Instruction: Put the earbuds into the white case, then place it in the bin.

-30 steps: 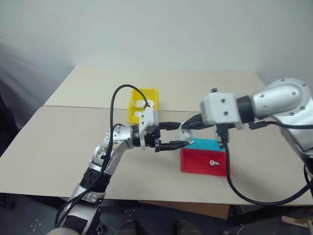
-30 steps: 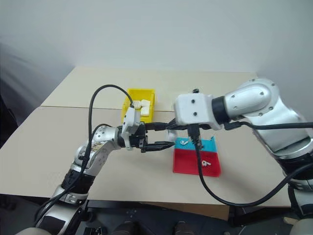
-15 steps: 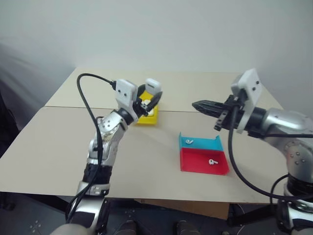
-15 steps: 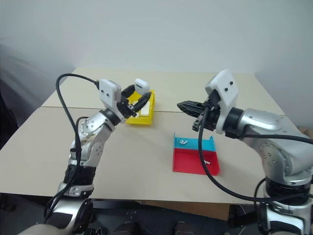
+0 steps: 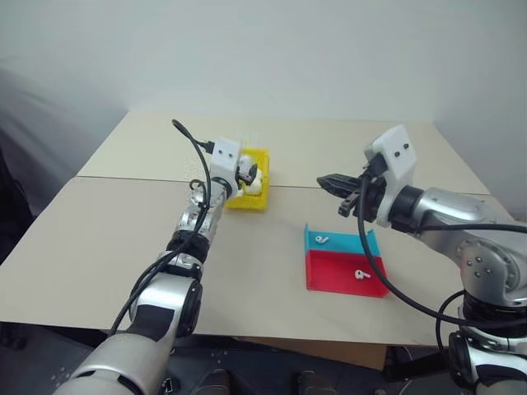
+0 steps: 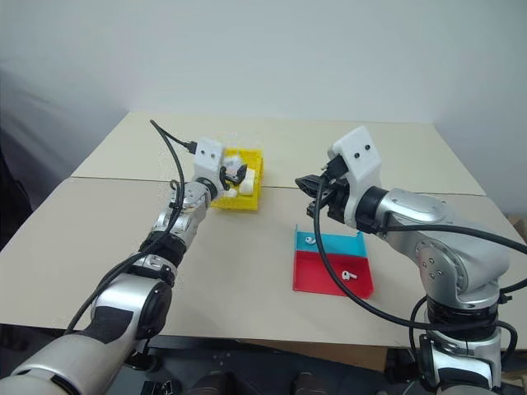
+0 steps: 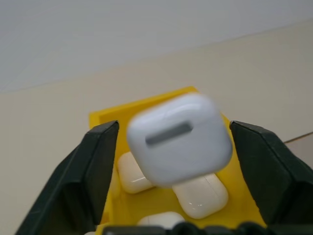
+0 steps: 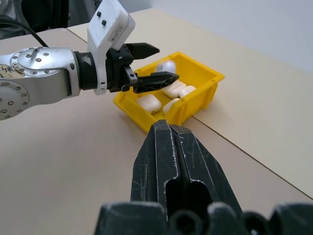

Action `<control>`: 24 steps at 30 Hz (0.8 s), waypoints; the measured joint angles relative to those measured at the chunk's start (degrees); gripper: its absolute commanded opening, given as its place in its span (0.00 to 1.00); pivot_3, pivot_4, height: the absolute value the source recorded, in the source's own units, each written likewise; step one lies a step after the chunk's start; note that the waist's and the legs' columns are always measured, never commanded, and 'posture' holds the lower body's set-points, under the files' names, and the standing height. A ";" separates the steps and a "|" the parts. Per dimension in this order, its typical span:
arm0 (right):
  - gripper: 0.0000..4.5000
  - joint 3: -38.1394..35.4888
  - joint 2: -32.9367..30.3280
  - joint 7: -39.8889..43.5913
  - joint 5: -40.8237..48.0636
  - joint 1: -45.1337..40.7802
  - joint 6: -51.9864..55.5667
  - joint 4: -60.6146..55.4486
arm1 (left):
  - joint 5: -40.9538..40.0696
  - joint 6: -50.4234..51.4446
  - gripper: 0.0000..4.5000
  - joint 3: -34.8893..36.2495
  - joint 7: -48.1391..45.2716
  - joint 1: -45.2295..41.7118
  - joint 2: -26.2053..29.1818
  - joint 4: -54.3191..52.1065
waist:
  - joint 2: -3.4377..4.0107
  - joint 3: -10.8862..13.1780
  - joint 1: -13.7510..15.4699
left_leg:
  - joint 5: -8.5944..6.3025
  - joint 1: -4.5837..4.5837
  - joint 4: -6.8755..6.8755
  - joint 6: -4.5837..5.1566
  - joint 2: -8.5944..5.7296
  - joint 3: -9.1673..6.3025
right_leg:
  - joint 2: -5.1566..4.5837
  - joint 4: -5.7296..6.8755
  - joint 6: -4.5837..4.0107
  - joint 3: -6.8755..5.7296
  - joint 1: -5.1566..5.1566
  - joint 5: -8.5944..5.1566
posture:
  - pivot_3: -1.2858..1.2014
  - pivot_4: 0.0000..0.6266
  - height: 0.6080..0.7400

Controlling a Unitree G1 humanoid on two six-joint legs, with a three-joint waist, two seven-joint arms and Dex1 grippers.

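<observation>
Several white cases crowd the yellow bin; the bare table around the bin lies open.

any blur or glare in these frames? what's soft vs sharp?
Left wrist view: white case between the open left hand's fingers is motion-smeared, cases below in the yellow bin mildly soft. Right wrist view: bin sharp, shut right hand crisp. Eye views: even soft light, faint shadows, no glare.

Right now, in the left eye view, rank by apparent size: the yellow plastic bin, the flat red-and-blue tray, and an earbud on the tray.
1. Flat red-and-blue tray: largest, though nearer the camera.
2. Yellow plastic bin: smaller, partly hidden by the left gripper.
3. Tiny white earbud: clearly smallest.
</observation>
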 measured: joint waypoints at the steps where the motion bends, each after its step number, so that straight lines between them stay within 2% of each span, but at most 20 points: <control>1: 0.00 -0.08 -0.03 0.00 0.07 0.06 0.04 -0.40 | -0.07 -0.48 1.00 0.05 -0.64 0.02 0.00 0.00 | 0.00 0.00 -0.06 | 0.00 0.00 0.00 0.00 0.00 0.00 | 0.01 0.02 0.00 0.00 -0.01 0.00 | 0.52 0.24 1.00; 4: 0.00 -0.71 -0.20 0.26 0.99 0.97 -0.01 -1.61 | -1.06 -1.99 1.00 0.28 -4.02 1.18 0.55 -3.81 | 0.00 0.00 -0.20 | 0.01 0.03 0.00 0.00 0.01 0.00 | 0.01 0.06 0.00 0.01 0.00 0.00 | 0.52 0.24 1.00; 7: 0.00 -1.57 -1.42 3.06 1.98 5.35 -2.60 -3.32 | -7.31 0.91 1.00 1.68 -14.35 6.67 4.07 -16.31 | 0.01 -0.01 -0.91 | 0.00 0.05 -0.02 -0.01 0.03 0.01 | 0.01 0.09 -0.05 0.05 -0.01 0.02 | 0.52 0.24 1.00; 10: 0.00 -2.54 -2.31 8.87 0.79 14.83 -11.62 -4.97 | -16.40 9.90 1.00 2.08 -27.94 18.58 13.10 -37.42 | 0.04 -0.04 -2.20 | 0.00 0.17 -0.27 -0.01 0.05 0.01 | 0.02 0.11 -0.10 0.11 0.01 -0.02 | 0.52 0.24 1.00; 14: 0.00 -1.80 -5.53 16.81 -3.28 23.72 -22.03 -4.32 | -26.23 20.04 1.00 4.19 -38.48 33.88 24.27 -59.52 | 0.05 -0.03 -2.42 | 0.02 0.25 -0.20 -0.04 0.05 0.03 | 0.01 0.19 -0.08 0.10 0.03 -0.04 | 0.52 0.24 1.00; 15: 0.00 -1.97 -6.49 19.24 -3.87 25.03 -24.73 -3.84 | -28.48 21.29 1.00 5.57 -40.53 38.19 26.73 -65.26 | 0.05 -0.03 -2.39 | 0.03 0.29 -0.16 -0.05 0.08 0.05 | 0.01 0.14 0.21 0.09 0.06 -0.21 | 0.52 0.24 1.00; 19: 0.00 -3.60 -8.21 27.53 -6.18 32.40 -35.11 -1.72 | -32.48 22.71 1.00 11.59 -41.74 50.95 30.13 -77.61 | 0.02 -0.02 -1.68 | -0.08 1.16 -0.13 -0.28 0.13 0.06 | -0.08 0.05 -0.14 -0.01 0.92 -0.50 | 0.52 0.24 1.00; 20: 0.00 -4.11 -9.17 29.80 -6.10 33.88 -36.62 -1.65 | -33.63 23.11 1.00 12.92 -41.91 53.17 30.64 -79.78 | 0.01 -0.02 -1.54 | -0.24 1.16 -0.13 -0.54 0.13 0.08 | -0.10 0.02 -0.16 0.00 0.90 -0.48 | 0.52 0.24 1.00; 24: 0.00 -8.11 -13.19 36.90 -5.29 39.48 -39.82 -0.24 | -37.97 26.21 1.00 17.92 -44.29 62.74 35.22 -87.14 | -0.01 -0.04 -1.23 | -0.26 1.24 -0.13 -0.58 0.15 0.12 | -0.11 0.01 -0.18 0.04 0.91 -0.47 | 0.52 0.24 1.00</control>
